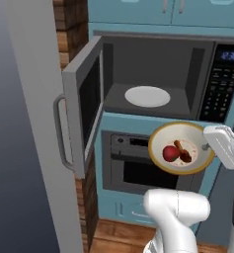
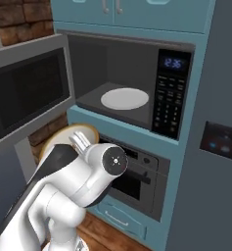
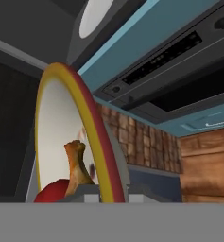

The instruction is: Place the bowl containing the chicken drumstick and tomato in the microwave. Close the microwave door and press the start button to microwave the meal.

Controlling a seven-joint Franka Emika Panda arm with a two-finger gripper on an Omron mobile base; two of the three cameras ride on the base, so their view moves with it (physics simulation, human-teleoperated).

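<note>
The cream bowl [image 1: 181, 148] with its tan-gold rim hangs in the air below the microwave's [image 1: 153, 74] open front, in front of the oven. The red tomato [image 1: 171, 153] and the brown chicken drumstick [image 1: 183, 151] lie inside it. My gripper [image 1: 208, 145] is shut on the bowl's right rim. In the hand view the bowl's rim [image 3: 92, 132] stands on edge between my fingertips, with the drumstick [image 3: 77, 165] and tomato [image 3: 51, 192] to its left. The microwave door [image 1: 84, 106] is swung wide to the left. The white turntable [image 1: 147, 96] sits bare in the dark cavity. My arm hides most of the bowl [image 2: 63, 136] in the right base view.
A grey oven [image 1: 131, 168] sits directly under the microwave, just behind the bowl. The black keypad strip [image 1: 220, 84] is on the microwave's right. A brick wall [image 1: 71, 34] and a tall grey panel [image 1: 29, 123] stand left; a dark fridge front [image 2: 220, 142] stands right.
</note>
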